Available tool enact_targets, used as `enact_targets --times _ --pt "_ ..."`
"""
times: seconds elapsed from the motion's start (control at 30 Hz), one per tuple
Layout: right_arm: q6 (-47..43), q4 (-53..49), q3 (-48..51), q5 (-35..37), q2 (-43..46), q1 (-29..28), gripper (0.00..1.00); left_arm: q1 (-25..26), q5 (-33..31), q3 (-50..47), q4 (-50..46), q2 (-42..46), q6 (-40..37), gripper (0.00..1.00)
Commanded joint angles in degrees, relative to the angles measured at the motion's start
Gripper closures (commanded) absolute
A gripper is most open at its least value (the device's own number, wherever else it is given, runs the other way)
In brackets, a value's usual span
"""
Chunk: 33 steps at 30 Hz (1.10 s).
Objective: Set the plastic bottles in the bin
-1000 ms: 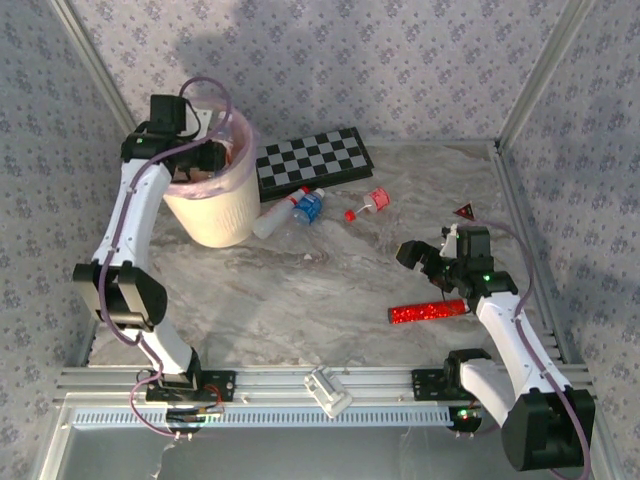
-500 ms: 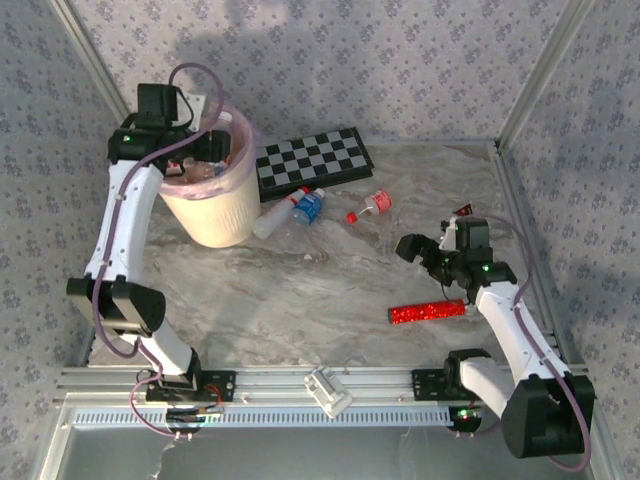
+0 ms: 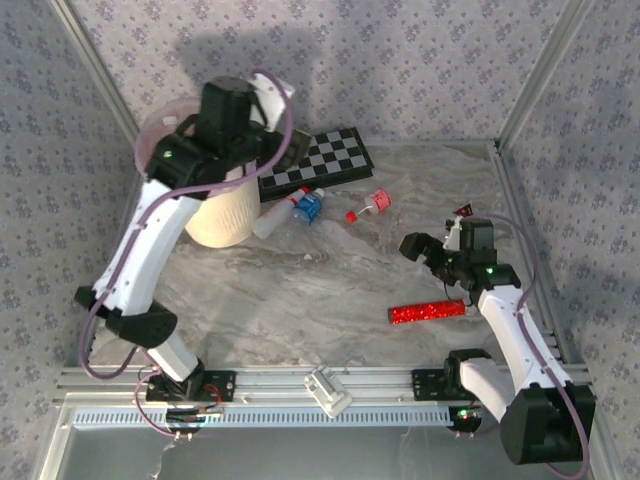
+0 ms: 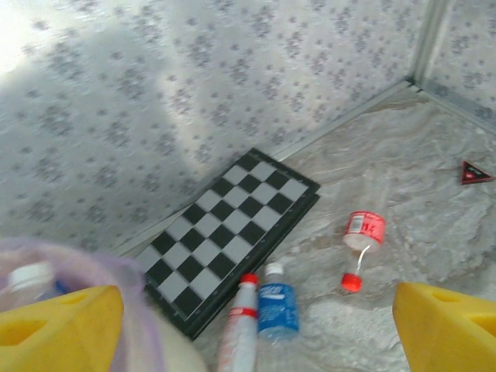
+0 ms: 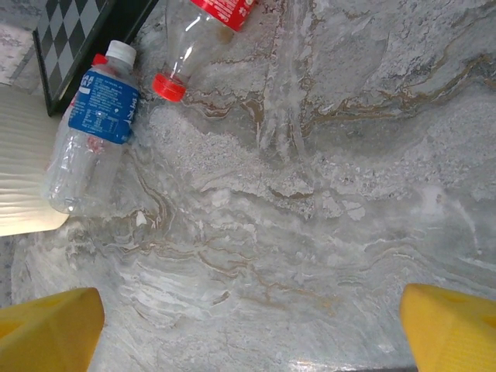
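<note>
Swinging off the bin (image 3: 225, 215), your left end effector (image 4: 256, 322) has just spread empty, your right end effector (image 5: 256, 325) gapes too, and three plastic bottles (image 3: 309, 207) remain on the tabletop (image 3: 300, 290).

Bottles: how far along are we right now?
Done: at least one white-capped bottle lies in the bin. In hand: nothing; left claw and right claw are open, empty. Left: red-banded bottle, blue-label bottle and red-label bottle on the table by the checkerboard.
</note>
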<state>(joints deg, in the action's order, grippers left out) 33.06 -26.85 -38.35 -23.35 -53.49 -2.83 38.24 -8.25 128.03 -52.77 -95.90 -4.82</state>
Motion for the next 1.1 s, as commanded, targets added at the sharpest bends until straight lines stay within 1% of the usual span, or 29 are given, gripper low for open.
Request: enact_targets --times 0.0,0.1,0.17,0.23,0.37,0.43,0.5,0.67,0.83,0.97,1.07 --pt "1.4 -2.6 1.0 0.2 2.0 0.4 0.0 3.2 -0.9 0.1 5.9 -6.7 2.0 0.1" --pt "2.3 -2.8 2.2 -0.9 3.3 0.3 0.0 3.5 4.6 0.7 11.1 -13.5 6.4 0.09" --pt "2.2 -3.9 2.7 -0.8 4.4 0.4 0.0 3.5 7.8 3.5 12.7 -19.4 8.3 0.06" --pt "2.0 -5.2 3.1 -0.1 6.0 0.4 0.0 3.6 9.8 8.0 12.5 -25.4 9.0 0.03" --pt "1.8 -7.3 3.9 0.5 9.2 0.7 0.0 3.6 13.1 20.2 11.4 -37.8 9.4 0.01" --pt "1.7 -8.6 4.0 0.4 10.2 0.8 0.0 3.5 13.8 25.6 10.8 -43.1 9.7 0.0" --pt "1.6 -9.4 4.2 0.3 10.9 0.9 0.0 3.4 14.2 29.0 11.3 -47.2 10.1 0.0" --pt "1.5 -9.2 5.0 -0.4 11.0 1.0 0.0 2.8 16.1 28.9 17.3 -53.5 13.6 0.0" --pt "1.3 -9.0 4.4 -1.1 10.5 1.1 0.0 2.6 17.1 28.9 20.9 -59.5 16.7 0.0" --pt "0.2 -10.5 3.6 -0.6 11.0 1.2 0.0 2.6 18.3 28.9 21.8 -62.9 18.0 0.0" --pt "-0.1 -11.1 3.8 -0.3 11.5 1.2 0.0 2.6 18.7 28.9 20.7 -64.1 17.7 0.0"
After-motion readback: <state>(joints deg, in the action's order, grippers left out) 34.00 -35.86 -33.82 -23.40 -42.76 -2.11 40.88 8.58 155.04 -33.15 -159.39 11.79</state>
